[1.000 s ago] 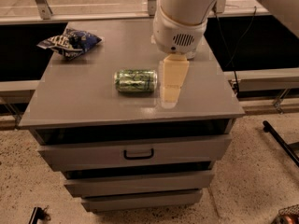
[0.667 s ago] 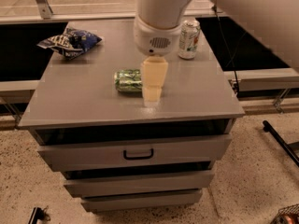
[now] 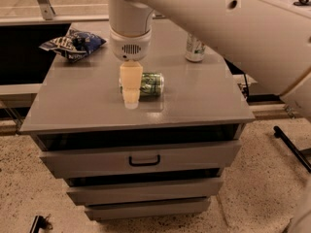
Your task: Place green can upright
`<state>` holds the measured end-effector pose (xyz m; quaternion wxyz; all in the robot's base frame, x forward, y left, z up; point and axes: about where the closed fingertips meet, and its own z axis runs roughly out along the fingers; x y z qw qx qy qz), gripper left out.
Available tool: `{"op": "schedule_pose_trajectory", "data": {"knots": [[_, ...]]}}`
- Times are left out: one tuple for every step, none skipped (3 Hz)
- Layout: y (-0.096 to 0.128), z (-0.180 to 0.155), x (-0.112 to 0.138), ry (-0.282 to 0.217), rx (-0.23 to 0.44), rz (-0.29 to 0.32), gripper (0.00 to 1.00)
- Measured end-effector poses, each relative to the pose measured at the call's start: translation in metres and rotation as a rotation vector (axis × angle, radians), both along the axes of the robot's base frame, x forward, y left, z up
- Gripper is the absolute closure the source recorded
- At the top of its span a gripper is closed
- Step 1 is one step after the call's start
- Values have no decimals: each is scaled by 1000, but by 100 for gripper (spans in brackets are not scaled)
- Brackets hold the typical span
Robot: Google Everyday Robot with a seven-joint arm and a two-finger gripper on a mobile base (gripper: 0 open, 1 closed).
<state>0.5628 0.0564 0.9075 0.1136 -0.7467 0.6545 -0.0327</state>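
On the cabinet top (image 3: 73, 106) the green can (image 3: 152, 84) lies on its side, our gripper (image 3: 131, 100) at its left end; we cannot tell whether it grasps. Touched off-centre, the can may roll away.

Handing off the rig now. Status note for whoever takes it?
Gripper: pointing down, low over the cabinet top, overlapping the left end of the green can; contact cannot be told.
Green can: lying on its side, mid-top.
Also there: white can upright at back right, snack bag at back left.
Done: approach only.
Left: grasp the green can, stand it upright, release.
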Motion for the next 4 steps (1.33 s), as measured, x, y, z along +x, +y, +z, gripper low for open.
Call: {"op": "schedule_pose_trajectory", "data": {"knots": [[13,-11,14,13,-4,-3,0],[17,-29,32,29,13,3,0],[12,-44,48,29,19,-2,0],[7,-55,55,19,7,-7,17]]}}
